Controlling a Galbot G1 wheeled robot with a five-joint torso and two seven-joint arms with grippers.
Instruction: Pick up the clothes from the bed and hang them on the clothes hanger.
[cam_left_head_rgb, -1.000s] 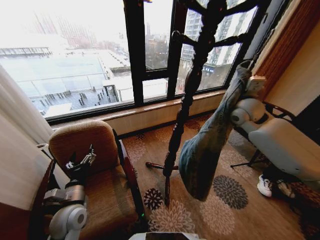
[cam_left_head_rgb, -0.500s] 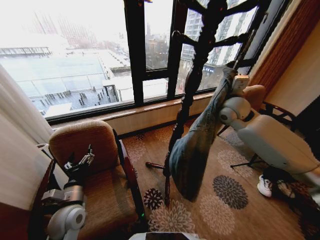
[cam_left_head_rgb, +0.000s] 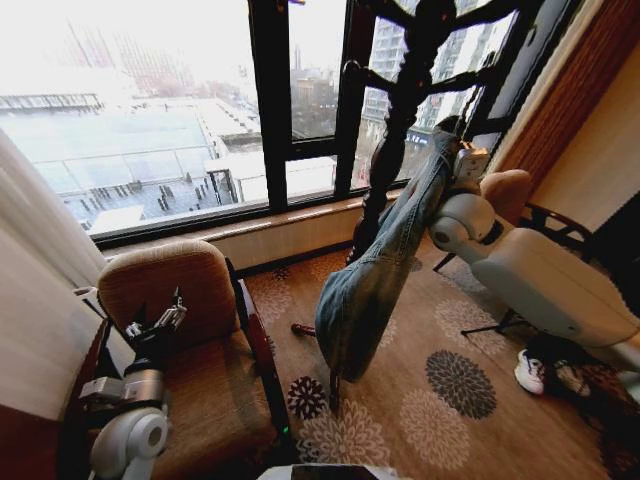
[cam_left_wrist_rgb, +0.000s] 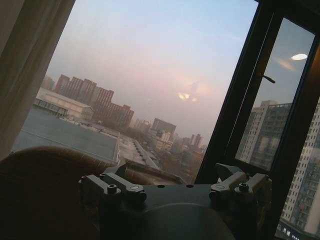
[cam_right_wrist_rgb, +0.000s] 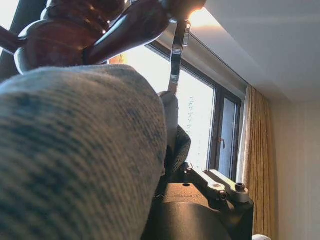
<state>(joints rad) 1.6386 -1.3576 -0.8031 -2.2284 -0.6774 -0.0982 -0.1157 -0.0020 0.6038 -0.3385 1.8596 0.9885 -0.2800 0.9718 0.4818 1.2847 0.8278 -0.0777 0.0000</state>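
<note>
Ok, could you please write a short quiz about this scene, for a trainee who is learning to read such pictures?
1. True or false: the jacket lies flat on the seat of the armchair.
2. What holds the jacket up beside the wooden coat stand? A) the left claw B) the right claw C) a person's hand
3. In one word: above which piece of furniture is the left claw, with its fingers open?

Key: 1 false, it hangs in the air above the carpet; 2 B; 3 armchair.
</note>
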